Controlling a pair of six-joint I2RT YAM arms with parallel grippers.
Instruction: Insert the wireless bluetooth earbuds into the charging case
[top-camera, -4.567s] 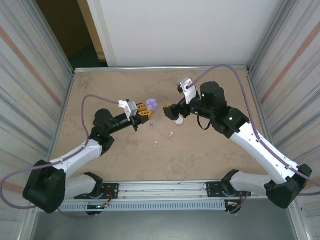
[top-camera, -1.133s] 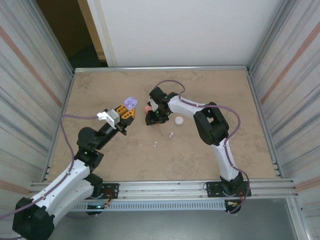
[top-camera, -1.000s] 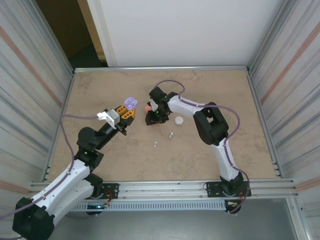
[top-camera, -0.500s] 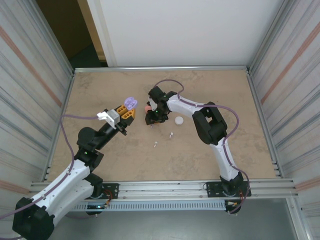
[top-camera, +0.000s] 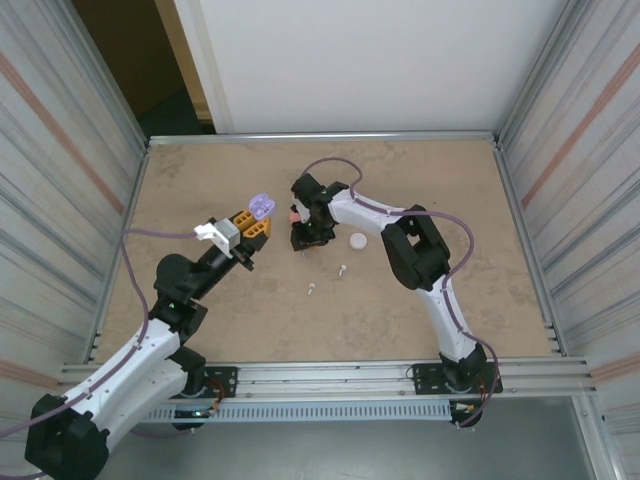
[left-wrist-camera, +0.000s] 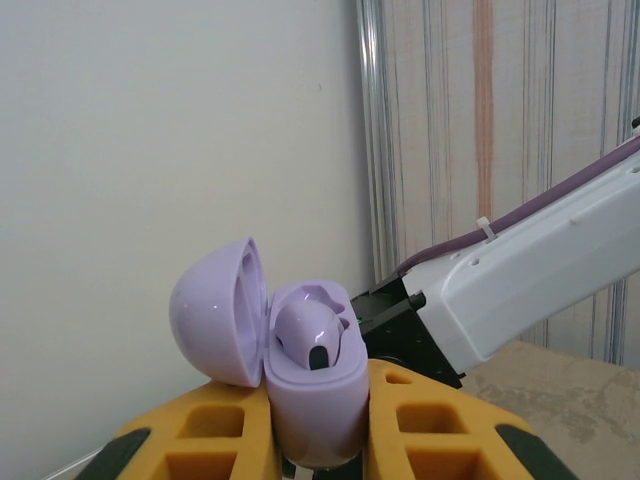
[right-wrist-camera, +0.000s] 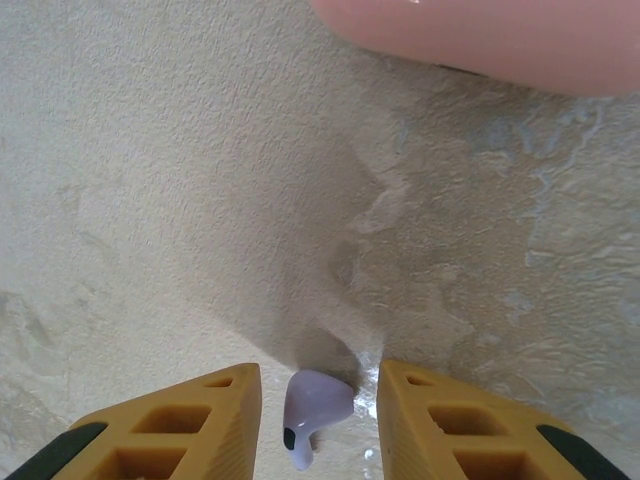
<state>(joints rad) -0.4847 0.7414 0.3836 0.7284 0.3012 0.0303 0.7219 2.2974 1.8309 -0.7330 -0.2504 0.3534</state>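
Observation:
My left gripper (top-camera: 252, 224) is raised over the left half of the table, shut on an open purple charging case (left-wrist-camera: 315, 395). The lid (left-wrist-camera: 215, 310) is folded back and one purple earbud (left-wrist-camera: 305, 335) sits in the case. My right gripper (right-wrist-camera: 315, 370) points down at the table, its yellow fingers (right-wrist-camera: 170, 425) open on either side of a second purple earbud (right-wrist-camera: 318, 402). That earbud lies on the surface with a small gap on each side. Two white earbuds (top-camera: 342, 268) (top-camera: 312, 290) lie loose nearer the arm bases.
A coral-red case (right-wrist-camera: 490, 40) rests on the table just beyond the right gripper's fingertips. A closed white case (top-camera: 357, 240) lies to the right of that gripper. Striped walls (top-camera: 70, 200) border the tan table on both sides.
The right gripper's fingers have narrowed around the purple earbud on the table, and the arm has shifted slightly left. The left arm and its case are still.

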